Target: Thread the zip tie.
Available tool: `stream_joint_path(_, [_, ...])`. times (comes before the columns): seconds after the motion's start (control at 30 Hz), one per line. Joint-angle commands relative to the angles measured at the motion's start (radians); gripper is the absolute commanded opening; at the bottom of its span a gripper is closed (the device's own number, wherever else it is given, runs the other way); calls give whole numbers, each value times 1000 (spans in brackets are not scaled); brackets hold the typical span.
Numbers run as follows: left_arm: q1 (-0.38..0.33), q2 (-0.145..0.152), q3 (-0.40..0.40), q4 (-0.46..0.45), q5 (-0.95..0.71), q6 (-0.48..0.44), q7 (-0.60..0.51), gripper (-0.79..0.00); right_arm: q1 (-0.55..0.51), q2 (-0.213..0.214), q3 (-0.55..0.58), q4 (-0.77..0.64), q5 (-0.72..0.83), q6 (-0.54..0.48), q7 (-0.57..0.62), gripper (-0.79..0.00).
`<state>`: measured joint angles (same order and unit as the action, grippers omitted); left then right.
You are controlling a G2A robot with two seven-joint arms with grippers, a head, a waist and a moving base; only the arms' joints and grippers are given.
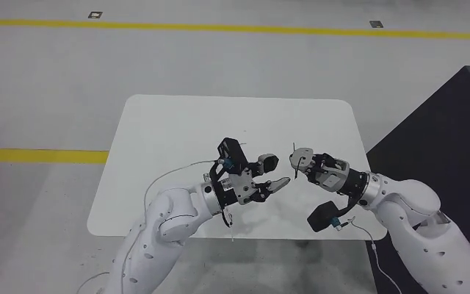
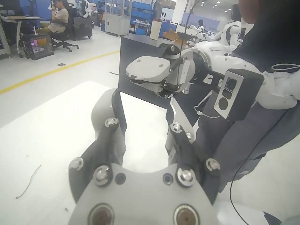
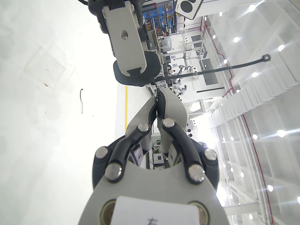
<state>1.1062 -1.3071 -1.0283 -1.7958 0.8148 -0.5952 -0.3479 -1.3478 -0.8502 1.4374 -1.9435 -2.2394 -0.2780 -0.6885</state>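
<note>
Where a pale grey floor [image 1: 73,88] crossed by yellow lines [image 1: 220,28] spreads out under a high ceiling with rows of lamps, a white table [image 1: 183,147] with rounded corners serves as the work surface. Blue shelving [image 2: 140,10] lines the far side of the hall. A dark counter [image 1: 433,125] stands just beside the table on the robot's right, and a white cylinder [image 2: 155,29] stands upright at its top. Both arms are raised above the near part of the table, their grippers facing each other and close together. The left gripper [image 2: 143,99] is released, its two fingers spread wide with nothing between them. The right gripper [image 3: 159,94] is clenched, fingertips pressed together on a black zip tie [image 3: 211,69]. It is pinched near one end, and the long strap runs away from the table towards the ceiling, with its square head at the free end, clear of everything. One dark pad of the left gripper sits just beside the right fingertips. Whether it touches the strap cannot be told. On the tabletop lies a flat clear sheet [image 3: 58,66], and near it a thin curled scrap [image 3: 81,99] like a bit of wire, both well below the grippers.
</note>
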Motion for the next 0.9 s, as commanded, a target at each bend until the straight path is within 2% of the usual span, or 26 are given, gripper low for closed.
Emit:
stream_joint_path(0.0, [3,1,0,1,-26,-3,-15,-419,0,0,0,0,0,0,0,-785])
stream_joint_path(0.5, [26,9,9,-13,-163,22,-96,-431,0,0,0,0,0,0,0,-785])
stream_joint_path(0.87, [26,7,36,-16,-252,55,-109,-459,0,0,0,0,0,0,0,-785])
